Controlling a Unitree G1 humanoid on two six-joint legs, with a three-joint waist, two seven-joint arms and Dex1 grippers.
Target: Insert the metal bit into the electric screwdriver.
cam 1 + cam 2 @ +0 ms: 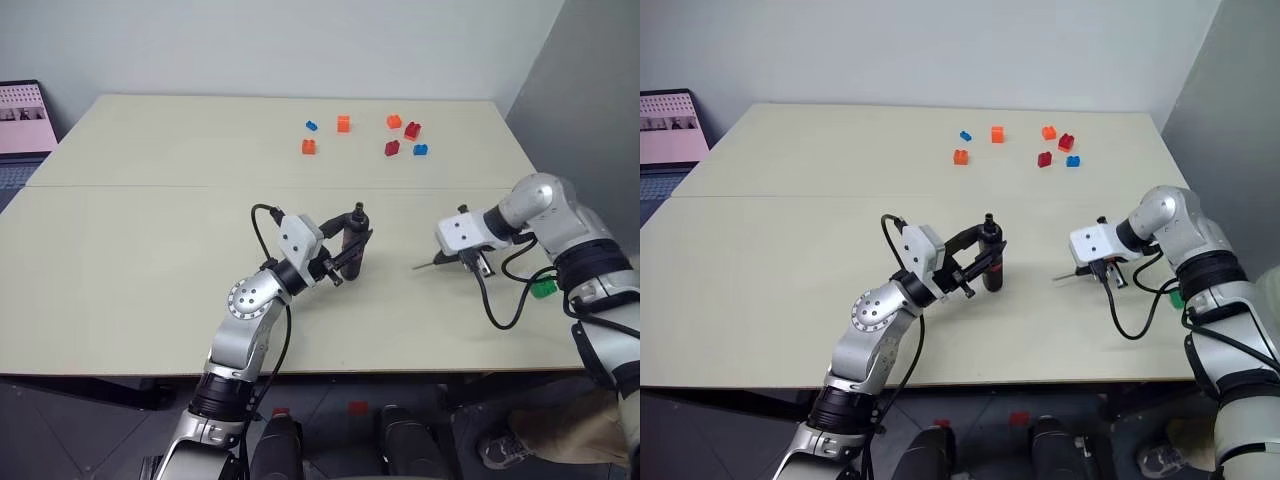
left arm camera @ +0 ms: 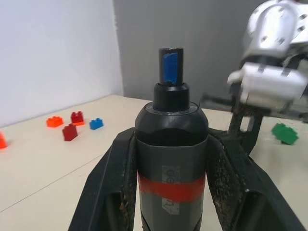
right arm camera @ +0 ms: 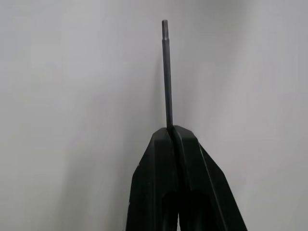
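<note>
Two closed grips define the moment. Left gripper (image 2: 173,192) fingers clamp the electric screwdriver (image 2: 171,159) upright at its red band, nose up, above the table (image 1: 150,250) near the front edge's middle. Right gripper (image 3: 174,132) fingers pinch the base of the metal bit (image 3: 166,72), which projects toward the screwdriver, well apart from it, nearer the right edge. Risk: the thin rod is held only at one end, so a slight misalignment at the narrow nose could pivot or drop it.
</note>
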